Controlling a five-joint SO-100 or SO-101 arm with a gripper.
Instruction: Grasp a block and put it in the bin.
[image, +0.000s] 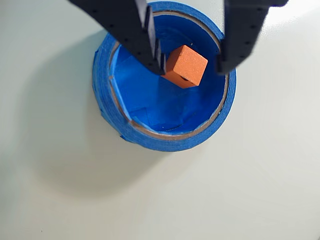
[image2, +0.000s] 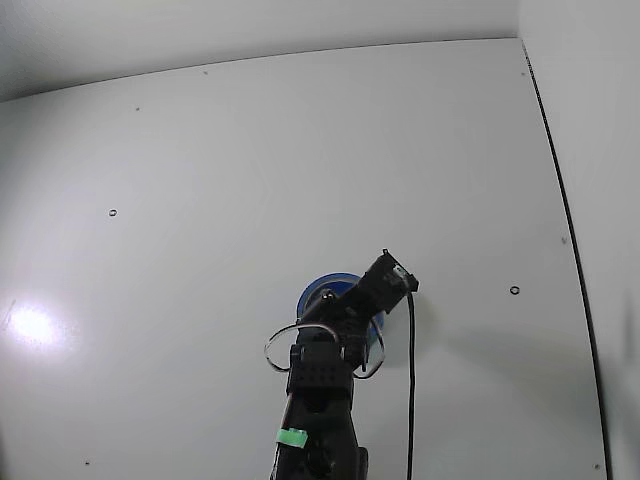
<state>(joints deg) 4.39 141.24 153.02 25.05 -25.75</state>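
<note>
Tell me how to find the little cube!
Look at the round bright-blue bin on the pale table. Above its hollow, the black hand is spread wide, and the small orange-pink foam cube sits beside one finger. It's the only warm-coloured, square-cornered thing there.

- The gripper (image: 192, 67) hangs over the blue bin (image: 107, 95), its black fingers (image: 132, 30) spread apart.
- The block (image: 186, 66), orange-looking here, sits tilted inside the bin's rim, against the left finger and clear of the right.
- The bin stands on a pale table (image: 60, 190).

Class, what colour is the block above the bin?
Orange, not pink: the block shows best in the wrist view, over the blue bin.
</note>
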